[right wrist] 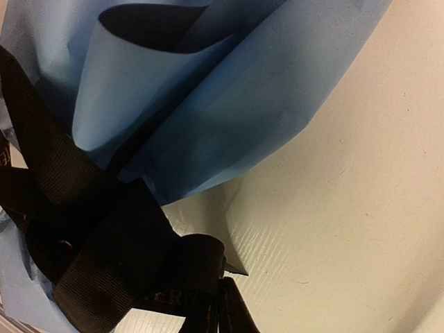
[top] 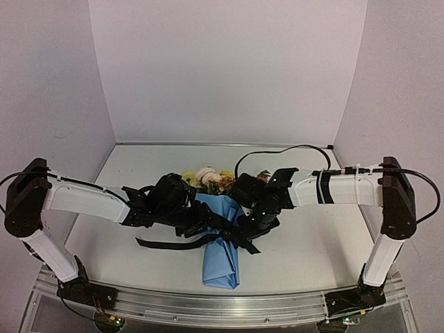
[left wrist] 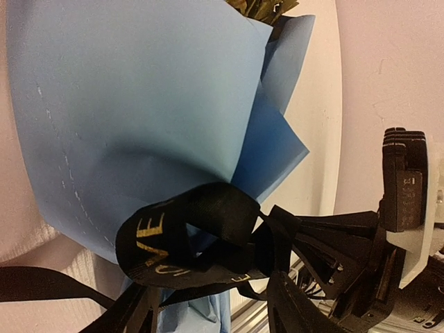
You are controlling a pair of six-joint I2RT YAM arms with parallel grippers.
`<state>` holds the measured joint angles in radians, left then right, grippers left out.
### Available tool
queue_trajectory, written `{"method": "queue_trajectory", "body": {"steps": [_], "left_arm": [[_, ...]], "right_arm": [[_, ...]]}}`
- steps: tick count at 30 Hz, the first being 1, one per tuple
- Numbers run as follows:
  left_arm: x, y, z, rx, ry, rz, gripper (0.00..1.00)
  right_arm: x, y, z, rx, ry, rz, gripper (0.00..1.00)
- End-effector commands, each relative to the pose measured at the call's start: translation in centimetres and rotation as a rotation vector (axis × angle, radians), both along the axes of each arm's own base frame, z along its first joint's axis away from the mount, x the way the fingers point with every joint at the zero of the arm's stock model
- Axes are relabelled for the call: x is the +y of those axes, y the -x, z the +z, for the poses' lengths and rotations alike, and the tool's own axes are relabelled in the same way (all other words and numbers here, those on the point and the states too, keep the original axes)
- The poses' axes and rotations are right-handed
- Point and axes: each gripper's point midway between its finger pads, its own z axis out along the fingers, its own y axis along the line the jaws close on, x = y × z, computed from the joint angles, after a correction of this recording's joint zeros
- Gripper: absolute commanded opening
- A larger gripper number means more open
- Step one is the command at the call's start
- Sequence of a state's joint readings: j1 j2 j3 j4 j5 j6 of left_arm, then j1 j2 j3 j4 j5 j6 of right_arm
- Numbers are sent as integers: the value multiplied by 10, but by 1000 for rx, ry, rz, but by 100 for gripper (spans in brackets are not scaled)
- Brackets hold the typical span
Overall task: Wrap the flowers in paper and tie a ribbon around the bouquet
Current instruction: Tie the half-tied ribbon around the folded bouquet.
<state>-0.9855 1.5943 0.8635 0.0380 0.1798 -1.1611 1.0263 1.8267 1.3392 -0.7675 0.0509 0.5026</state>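
Tying step: ribbon [left wrist: 187,222] looped round bouquet [top: 220,262], worktop [top: 312,243] middle. Right pincer [right wrist: 216,312] clamped on ribbon; left pincer [left wrist: 211,312] half-open round loop, grip unclear. Next: tighten knot.

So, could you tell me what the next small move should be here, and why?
I would probably have the right gripper, shut on the ribbon, draw its end gently away from the bouquet. The ribbon already circles the paper at its narrow waist, yet its loop bulges loosely, so the knot looks untightened.
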Motion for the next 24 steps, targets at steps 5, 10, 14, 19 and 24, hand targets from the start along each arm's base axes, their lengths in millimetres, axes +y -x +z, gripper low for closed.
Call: {"method": "queue_trajectory", "body": {"steps": [5, 10, 14, 19, 24], "left_arm": [[-19, -16, 6, -24, 28, 18, 46], [-25, -22, 9, -56, 33, 16, 26], [-22, -21, 11, -70, 28, 8, 9], [-13, -11, 11, -79, -5, -40, 0], [9, 1, 3, -48, -76, -99, 0]], "right_arm": [[4, -4, 15, -25, -54, -21, 0], [3, -4, 14, -23, -51, -22, 0], [-1, -4, 12, -26, -42, -24, 0], [-6, -5, 9, -29, -28, -35, 0], [-16, -11, 5, -25, -21, -83, 0]]}}
